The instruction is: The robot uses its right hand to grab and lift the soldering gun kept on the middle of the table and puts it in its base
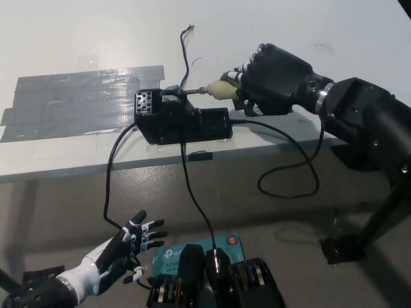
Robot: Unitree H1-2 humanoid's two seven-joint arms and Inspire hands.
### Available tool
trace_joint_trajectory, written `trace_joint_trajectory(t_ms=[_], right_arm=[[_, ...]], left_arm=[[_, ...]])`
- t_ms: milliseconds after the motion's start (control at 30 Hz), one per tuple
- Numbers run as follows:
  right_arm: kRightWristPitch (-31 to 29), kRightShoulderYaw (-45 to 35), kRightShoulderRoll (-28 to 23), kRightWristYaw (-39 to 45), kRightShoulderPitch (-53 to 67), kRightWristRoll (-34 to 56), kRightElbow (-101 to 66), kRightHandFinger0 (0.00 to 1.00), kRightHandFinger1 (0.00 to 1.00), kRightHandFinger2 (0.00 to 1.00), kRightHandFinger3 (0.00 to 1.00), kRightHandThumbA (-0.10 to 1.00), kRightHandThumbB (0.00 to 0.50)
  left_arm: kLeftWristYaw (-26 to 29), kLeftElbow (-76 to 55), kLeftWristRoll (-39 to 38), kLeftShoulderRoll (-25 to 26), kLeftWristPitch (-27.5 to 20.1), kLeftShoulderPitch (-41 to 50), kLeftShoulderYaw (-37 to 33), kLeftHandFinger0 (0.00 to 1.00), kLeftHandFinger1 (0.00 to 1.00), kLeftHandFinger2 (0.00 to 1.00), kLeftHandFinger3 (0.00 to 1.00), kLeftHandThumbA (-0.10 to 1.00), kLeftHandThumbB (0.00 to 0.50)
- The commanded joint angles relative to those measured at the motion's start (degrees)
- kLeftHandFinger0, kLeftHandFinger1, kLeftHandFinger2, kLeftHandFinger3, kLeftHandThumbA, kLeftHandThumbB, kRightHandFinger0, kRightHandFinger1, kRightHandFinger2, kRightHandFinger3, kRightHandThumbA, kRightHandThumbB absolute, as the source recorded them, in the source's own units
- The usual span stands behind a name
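The black right hand (273,80) is wrapped around the pale yellow handle of the soldering gun (220,91). Most of the handle is hidden inside the hand, so only its front end shows. The thin metal tip points left and reaches the top of the black box-shaped base (183,122). It is hard to see if the tip is already inside its holder. The base sits near the front edge of the white worktop (96,38), beside a wide patch of grey tape (70,102). Thin black cables (192,192) hang down from the base. The white left hand (122,250) rests low at the bottom left, holding nothing, fingers spread.
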Motion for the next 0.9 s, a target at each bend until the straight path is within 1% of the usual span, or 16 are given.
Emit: trace_joint_trajectory(t_ms=[0,33,67,100,133,167,233,267,367,400,467,567,667,733,800,867], right_arm=[[0.9,-0.7,-1.3,1.9,-1.8,-0.2,-2.3,0.00,0.00,0.24,0.32,-0.10,0.056],[1.0,-1.2,-1.5,3.0,-1.6,0.4,-3.9,0.00,0.01,0.28,0.23,-0.10,0.007],[0.5,-1.5,-2.0,3.0,-1.4,0.7,-5.2,0.00,0.01,0.30,0.19,-0.06,0.006],[0.2,-1.7,-2.2,2.2,-1.3,0.5,-5.3,0.00,0.01,0.30,0.24,-0.07,0.067],[-0.3,-1.8,-2.4,1.0,-1.3,0.3,-5.2,0.00,0.00,0.30,0.26,-0.09,0.082],[-0.8,-1.6,-2.6,-0.3,-1.2,0.0,-4.8,0.00,0.00,0.29,0.34,-0.10,0.147],[-1.2,-2.0,-2.8,-0.9,-1.0,0.3,-5.1,0.00,0.00,0.31,0.39,-0.10,0.170],[-1.0,-2.0,-3.1,-0.5,-0.7,0.1,-6.1,0.00,0.00,0.29,0.43,-0.10,0.180],[-0.4,-2.8,-3.0,0.4,0.1,1.1,-7.1,0.00,0.00,0.29,0.41,-0.10,0.172],[-0.9,-2.9,-3.0,0.1,0.2,1.3,-7.1,0.00,0.00,0.30,0.41,-0.10,0.204],[-0.6,-3.5,-3.2,1.6,0.6,1.9,-8.8,0.00,0.00,0.33,0.31,-0.10,0.211],[-0.6,-4.2,-3.2,2.7,0.8,2.6,-9.6,0.00,0.00,0.37,0.27,-0.10,0.221],[-0.4,-4.8,-3.0,4.4,1.1,3.1,-10.2,0.00,0.00,0.39,0.31,-0.10,0.194],[-1.3,-4.8,-2.9,2.6,1.2,2.4,-9.9,0.00,0.00,0.39,0.20,-0.10,0.188],[-0.7,-5.1,-2.7,3.6,1.6,2.7,-10.1,0.00,0.00,0.39,0.22,-0.10,0.183],[-1.1,-5.0,-2.7,3.8,1.6,2.6,-9.8,0.00,0.00,0.39,0.24,-0.10,0.172]], left_arm=[[0.2,-2.0,0.6,0.4,0.7,-1.2,-0.2,1.00,1.00,1.00,1.00,1.00,0.299],[0.3,-2.3,0.7,0.7,0.9,-1.0,-0.1,1.00,1.00,1.00,1.00,1.00,0.290],[0.2,-2.5,0.7,0.8,0.9,-0.9,-0.1,1.00,1.00,1.00,1.00,1.00,0.287],[0.1,-2.3,0.6,0.9,0.9,-1.0,-0.1,1.00,1.00,1.00,1.00,1.00,0.288],[0.0,-2.1,0.6,0.9,0.9,-1.2,-0.2,1.00,1.00,1.00,1.00,1.00,0.287],[0.0,-2.0,0.6,0.7,0.9,-1.1,-0.1,1.00,1.00,1.00,1.00,1.00,0.287],[0.0,-1.5,0.2,0.4,0.5,-1.0,0.2,1.00,1.00,1.00,1.00,1.00,0.287],[0.3,-1.6,0.3,0.3,0.4,-0.8,0.3,1.00,1.00,1.00,1.00,1.00,0.312],[0.1,-1.6,0.3,0.3,0.3,-0.5,0.2,1.00,1.00,1.00,1.00,1.00,0.321],[0.2,-1.5,0.2,0.2,0.5,-0.5,0.3,1.00,1.00,1.00,1.00,1.00,0.313],[0.1,-1.2,0.1,0.2,0.6,-0.5,0.3,1.00,1.00,1.00,1.00,1.00,0.317],[0.1,-1.1,0.6,0.5,0.3,-0.6,0.0,1.00,1.00,1.00,1.00,1.00,0.319],[0.1,-1.4,0.8,0.6,0.4,-0.5,-0.2,1.00,1.00,1.00,1.00,1.00,0.296],[-0.3,-1.3,0.4,0.7,0.3,-0.5,-0.1,1.00,1.00,1.00,1.00,1.00,0.291],[-0.1,-1.3,0.4,0.6,0.5,-0.5,0.0,1.00,1.00,1.00,1.00,1.00,0.311],[0.0,-1.5,0.5,0.5,0.4,-0.4,0.0,1.00,1.00,1.00,1.00,1.00,0.295]])
